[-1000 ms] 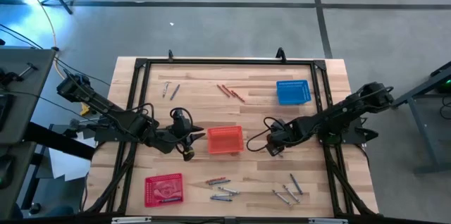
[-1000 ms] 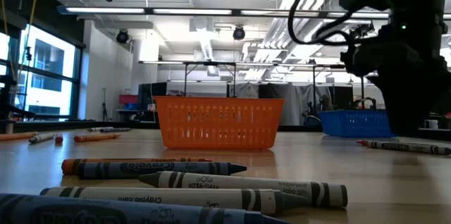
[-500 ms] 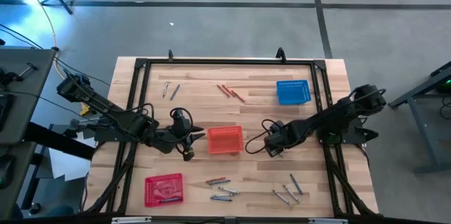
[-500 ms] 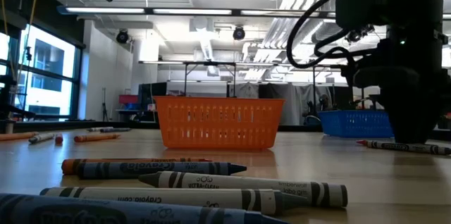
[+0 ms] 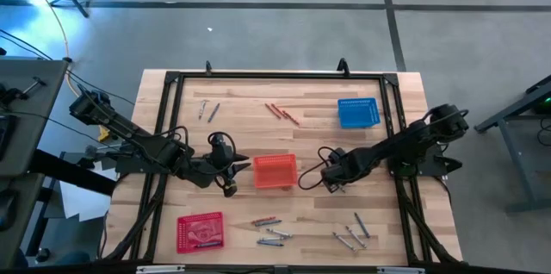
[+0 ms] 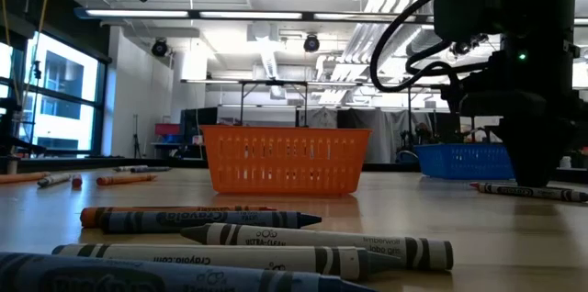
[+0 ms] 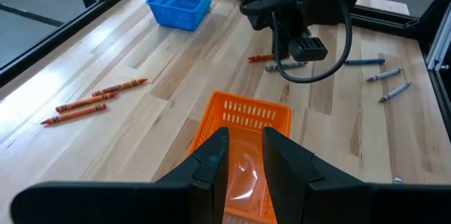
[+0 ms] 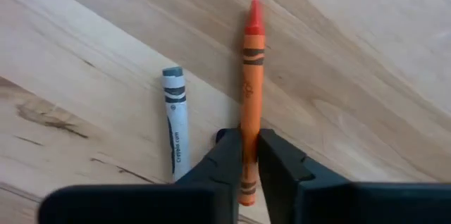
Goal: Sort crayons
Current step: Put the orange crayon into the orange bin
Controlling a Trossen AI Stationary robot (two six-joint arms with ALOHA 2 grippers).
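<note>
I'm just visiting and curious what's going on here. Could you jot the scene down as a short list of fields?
Right gripper: closed on an orange crayon lying on the table
Beside it: a grey crayon, not gripped
Left gripper: hovering just left of the orange basket, holding nothing visible
Blue basket: far side of the table, right
Red basket: near edge, left
Loose crayons: more along the near edge

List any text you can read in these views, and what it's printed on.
"ULTRA-CLEAN": on the farther of the two grey crayons nearest the low camera, faint but just legible.
"Crayola": on the blue crayon behind it, only partly legible.
Too blurred to read: the print on the orange crayon between the right tool's fingers and the grey crayon beside it.
Nothing legible on the baskets.
</note>
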